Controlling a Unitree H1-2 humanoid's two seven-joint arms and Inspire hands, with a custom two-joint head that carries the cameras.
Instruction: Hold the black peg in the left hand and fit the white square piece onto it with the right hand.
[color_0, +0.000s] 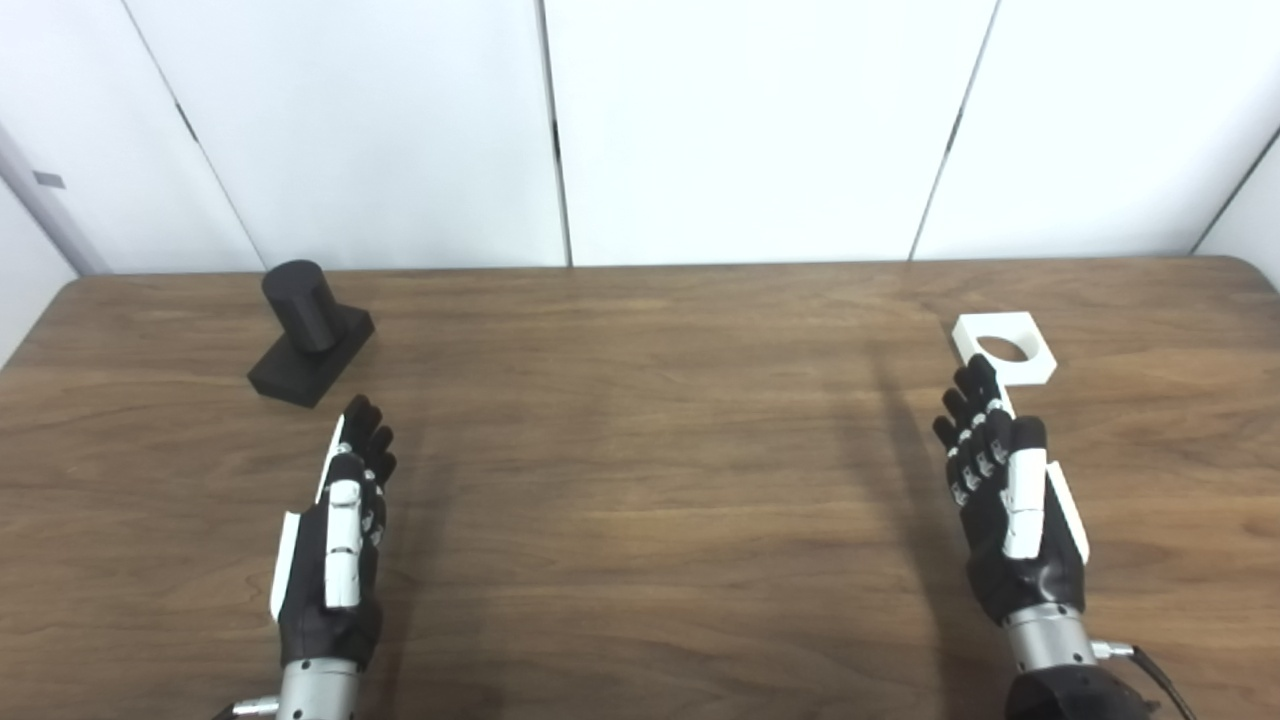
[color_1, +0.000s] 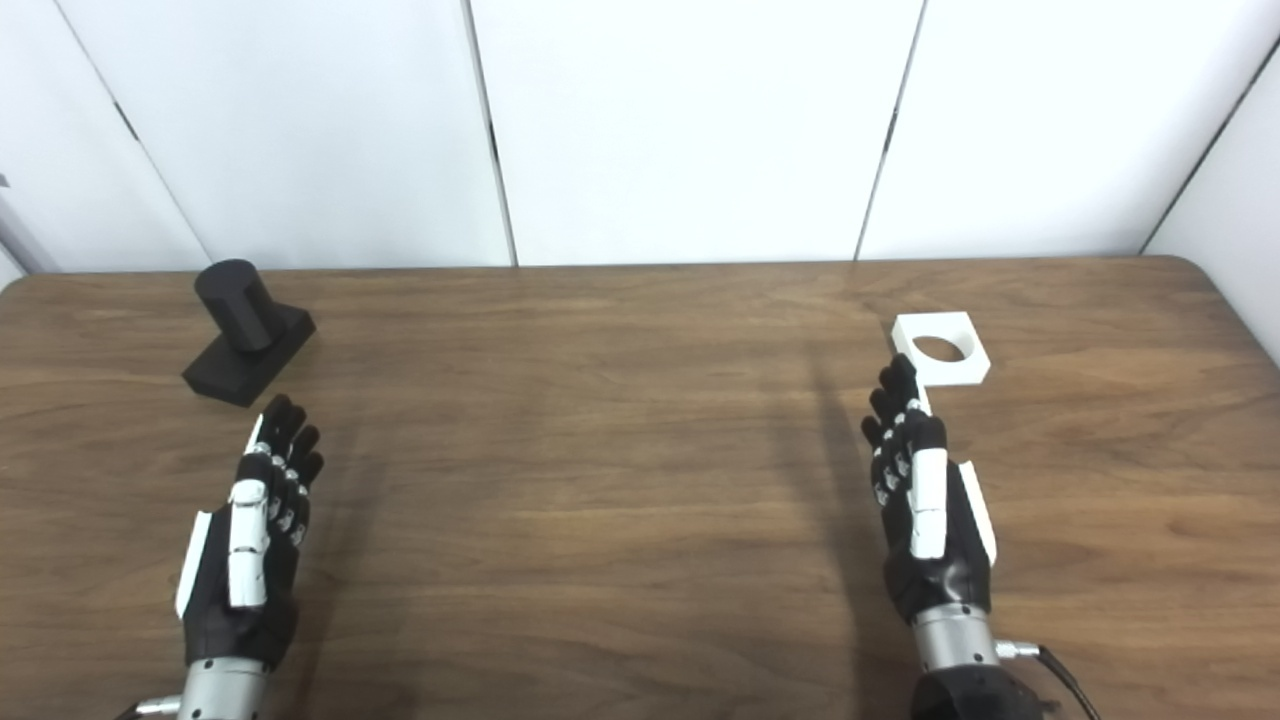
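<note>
The black peg (color_0: 310, 335), a round post on an oblong base, stands on the wooden table (color_0: 640, 470) at the far left. The white square piece (color_0: 1003, 348) with a round hole lies flat at the far right. My left hand (color_0: 340, 530) is open and empty, fingers pointing away, a little in front of the peg and apart from it. My right hand (color_0: 1005, 500) is open and empty, its fingertips close to the near left corner of the white piece. Both also show in the right eye view: the peg (color_1: 246, 332) and the white piece (color_1: 940, 348).
White wall panels (color_0: 740, 130) stand right behind the table's far edge. The table's right far corner is rounded. A cable (color_0: 1150, 670) runs from my right wrist.
</note>
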